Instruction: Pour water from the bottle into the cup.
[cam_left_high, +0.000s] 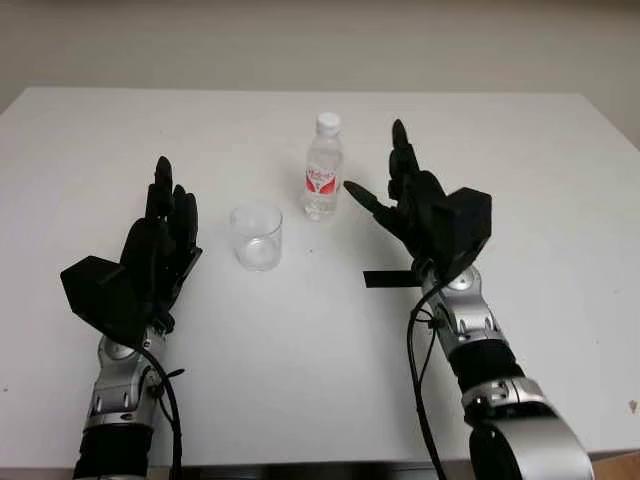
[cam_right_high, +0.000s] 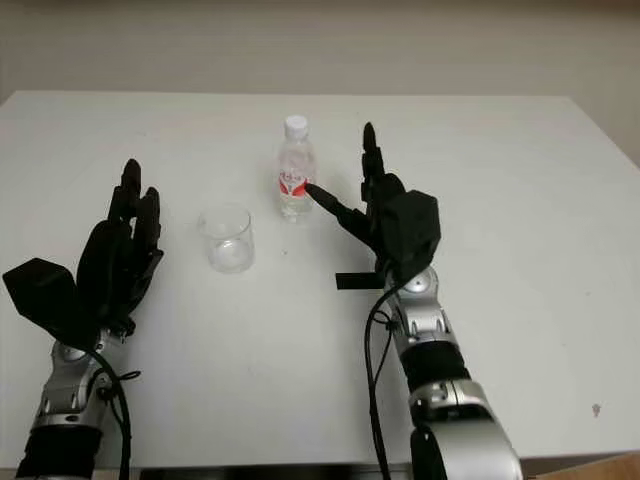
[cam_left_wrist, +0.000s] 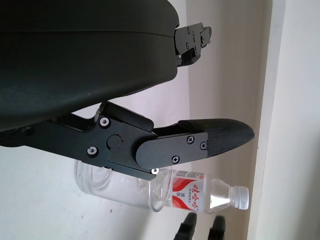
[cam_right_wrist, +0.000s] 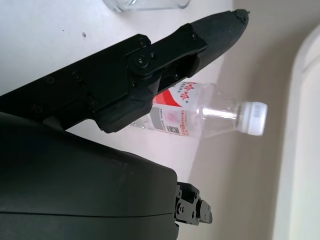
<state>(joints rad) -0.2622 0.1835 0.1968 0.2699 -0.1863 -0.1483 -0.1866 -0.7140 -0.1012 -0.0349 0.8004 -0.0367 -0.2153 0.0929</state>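
Approach step. The right hand, open and holding nothing, hovers just beside the capped clear plastic water bottle with red label, upright toward the white bench's far edge. The empty clear plastic cup stands nearby; the left hand is open beside it. Next: close around the bottle.

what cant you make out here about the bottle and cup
- Water level in the bottle: too small in the eye views.
- Bottle base: hidden behind the right hand in the right wrist view.
- Cup: cut off by the edge in the right wrist view; partly hidden behind the left hand in the left wrist view.
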